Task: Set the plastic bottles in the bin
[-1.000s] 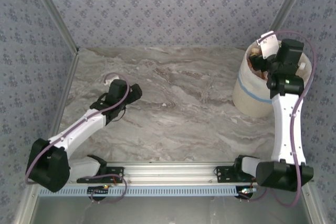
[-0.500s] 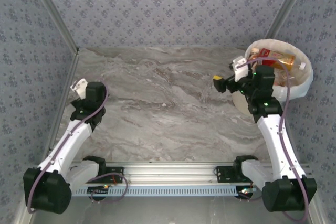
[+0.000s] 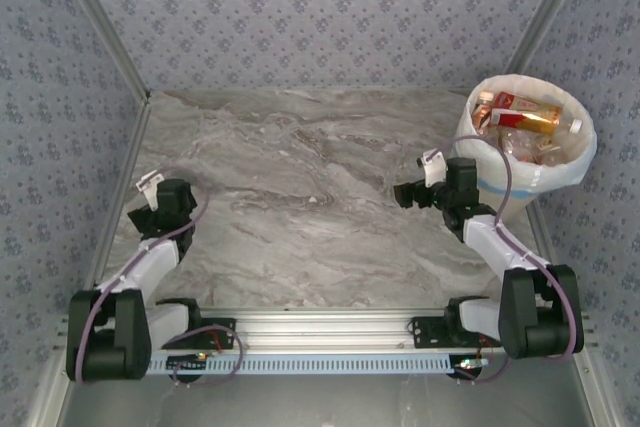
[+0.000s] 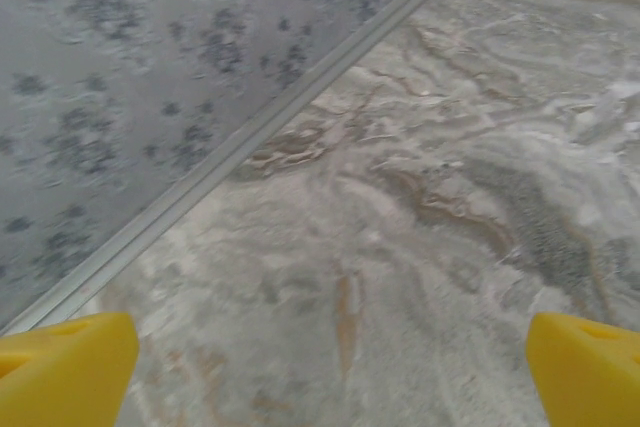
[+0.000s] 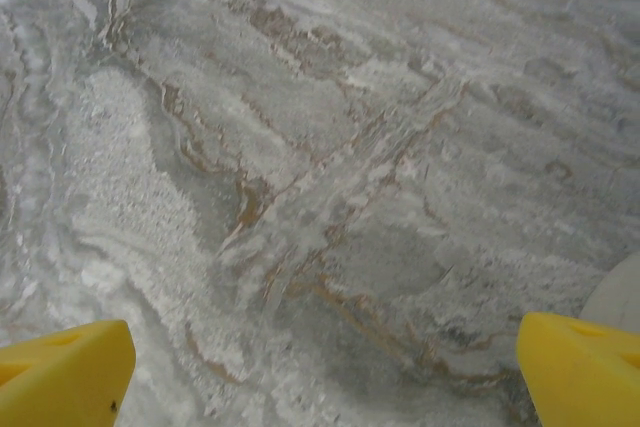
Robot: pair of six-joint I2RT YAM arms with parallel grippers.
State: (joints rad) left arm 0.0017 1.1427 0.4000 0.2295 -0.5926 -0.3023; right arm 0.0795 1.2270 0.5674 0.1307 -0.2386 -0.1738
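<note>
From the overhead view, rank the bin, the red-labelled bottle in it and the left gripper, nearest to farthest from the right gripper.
1. bin, just right of the right gripper
2. red-labelled bottle, atop the bin's pile
3. left gripper, far left

Marble table [image 3: 300,197], bin [image 3: 530,179] far right

My fingertips [image 4: 62,369] were smooth, matt yellow plastic. The table [image 3: 300,217] looked like veined marble, dull with a faint sheen. The bin [image 3: 520,185] wore a thin, creased cream plastic bag. The plastic bottles [image 3: 527,117] were clear and glossy. The front rail [image 3: 320,325] was brushed metal.
</note>
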